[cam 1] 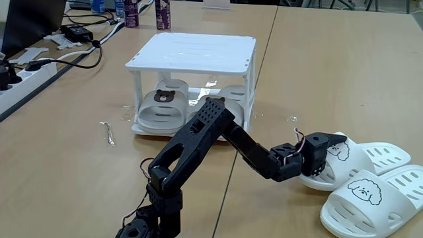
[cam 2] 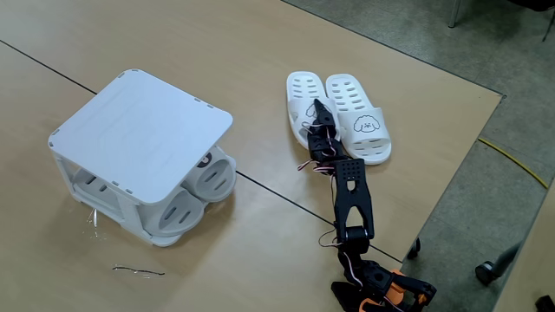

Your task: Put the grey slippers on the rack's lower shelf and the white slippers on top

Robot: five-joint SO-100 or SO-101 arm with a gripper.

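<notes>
The white rack stands on the wooden table. Both grey slippers sit side by side on its lower shelf: one shows its bear face, the other is partly behind my arm. The rack's top is bare. The white slippers lie together on the table, one beside the other. My gripper is at the strap of the first one, fingers against it. The jaws are closed.
A power strip, black cables and bottles lie at the back left in a fixed view. A thin bent wire rests near the rack. The table's edge drops off close to the white slippers.
</notes>
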